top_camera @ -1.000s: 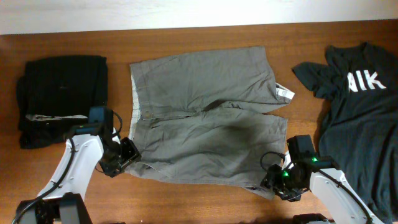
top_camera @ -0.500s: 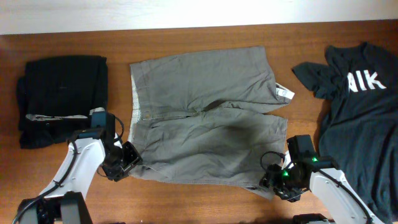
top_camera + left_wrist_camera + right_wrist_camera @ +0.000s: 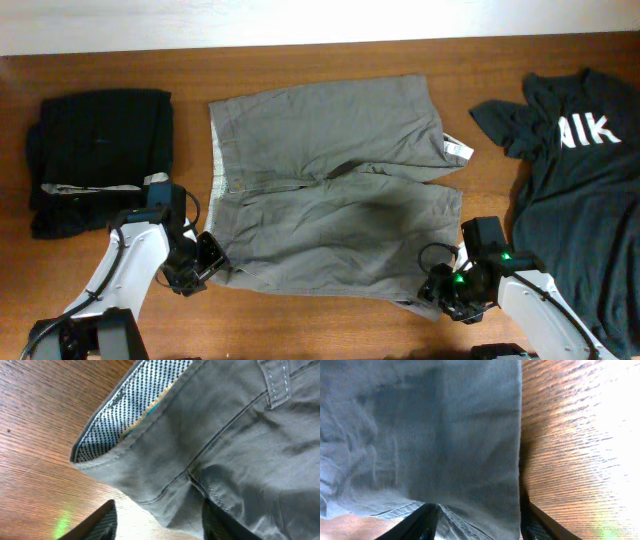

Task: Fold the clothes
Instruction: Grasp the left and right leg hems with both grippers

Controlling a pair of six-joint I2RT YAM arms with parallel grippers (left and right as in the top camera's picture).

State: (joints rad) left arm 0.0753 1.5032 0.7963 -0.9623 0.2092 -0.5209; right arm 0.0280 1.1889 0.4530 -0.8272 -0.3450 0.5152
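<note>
The clothes are grey-khaki shorts lying flat in the middle of the table, waistband to the left, legs to the right, a small white label at the far leg. My left gripper is at the near waistband corner. In the left wrist view that corner, with its checked lining turned out, lies beyond the spread fingers of the open left gripper. My right gripper is at the near leg's hem corner. In the right wrist view the hem fills the gap of the open right gripper.
A folded black garment lies at the left. A dark T-shirt with white letters is spread at the right, close to the right arm. Bare wooden table shows along the near edge.
My left gripper has slid a little nearer, at the waistband corner. The right arm and the shorts have not visibly moved.
</note>
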